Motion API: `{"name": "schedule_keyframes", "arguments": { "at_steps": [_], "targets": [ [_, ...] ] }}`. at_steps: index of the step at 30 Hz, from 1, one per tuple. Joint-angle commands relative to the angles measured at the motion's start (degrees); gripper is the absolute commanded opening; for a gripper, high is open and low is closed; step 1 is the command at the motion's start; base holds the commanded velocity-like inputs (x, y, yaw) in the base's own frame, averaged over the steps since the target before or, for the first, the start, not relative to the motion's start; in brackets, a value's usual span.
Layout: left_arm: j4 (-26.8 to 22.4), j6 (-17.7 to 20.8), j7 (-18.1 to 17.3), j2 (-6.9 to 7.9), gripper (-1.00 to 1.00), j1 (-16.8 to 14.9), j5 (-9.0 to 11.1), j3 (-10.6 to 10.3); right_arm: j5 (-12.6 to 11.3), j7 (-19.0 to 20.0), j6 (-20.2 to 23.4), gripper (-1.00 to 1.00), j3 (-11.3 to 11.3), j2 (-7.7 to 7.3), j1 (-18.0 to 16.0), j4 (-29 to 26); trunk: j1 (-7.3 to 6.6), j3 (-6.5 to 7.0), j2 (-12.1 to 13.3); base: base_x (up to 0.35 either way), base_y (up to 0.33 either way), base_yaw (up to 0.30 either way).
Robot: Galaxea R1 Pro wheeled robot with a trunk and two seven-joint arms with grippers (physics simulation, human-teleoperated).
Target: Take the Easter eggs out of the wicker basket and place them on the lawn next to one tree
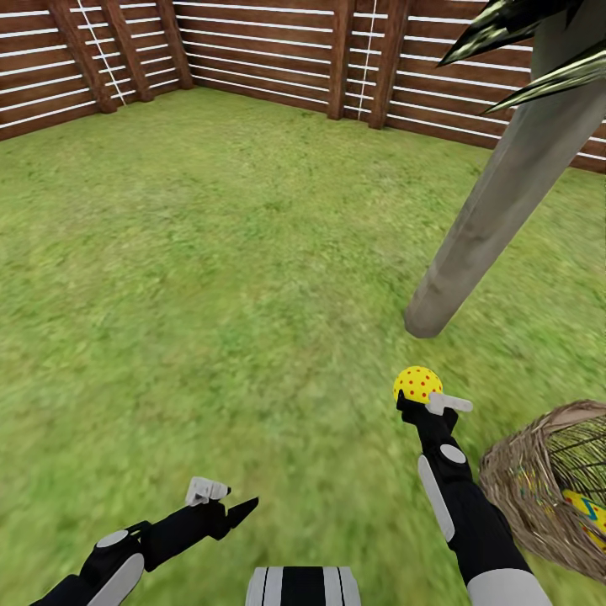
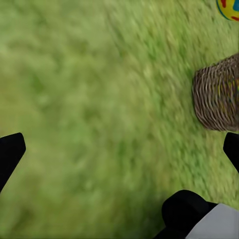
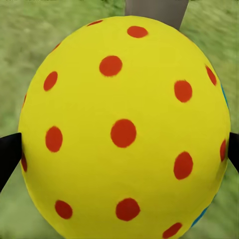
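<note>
egg (image 1: 417,383): between right gripper (image 1: 431,402) fingers
tree (image 1: 492,215): ahead, near
basket (image 1: 539,484): near, right, on lawn (image 1: 210,295)

brown slatted wooden fence (image 1: 252,50), thick fence posts (image 1: 341,59)

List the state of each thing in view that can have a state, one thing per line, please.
Left end effector: open, empty, above the lawn.
Right end effector: shut on a yellow egg with red dots, near the tree trunk.
Wicker basket: upright, at least one egg with a blue zigzag inside.
</note>
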Motion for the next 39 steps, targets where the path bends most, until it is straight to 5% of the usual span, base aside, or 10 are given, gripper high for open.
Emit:
{"name": "schedule_keyframes", "arguments": {
  "at_steps": [1, 19, 39],
  "targets": [
    [0.0, 0.4, 0.0, 0.04, 1.00, -0.1, 0.6, -0.1, -0.5, -0.2, 0.2, -1.00, 0.0, 0.02, 0.0, -0.1, -0.01, -0.03, 0.0, 0.000, 0.000, -0.054],
    [-0.1, 0.4, 0.0, 0.04, 1.00, -0.1, 0.6, -0.1, -0.4, -0.3, 0.2, -1.00, -0.1, 0.02, 0.0, -0.1, -0.01, -0.35, 0.0, 0.058, 0.000, -0.020],
    [-0.1, 0.4, -0.1, 0.04, 1.00, -0.1, 0.5, -0.1, -0.2, -0.6, -2.2, -1.00, -0.5, 0.02, 0.0, -1.5, 4.38, -4.20, -8.0, 0.000, 0.000, 0.000]
  ]
}}
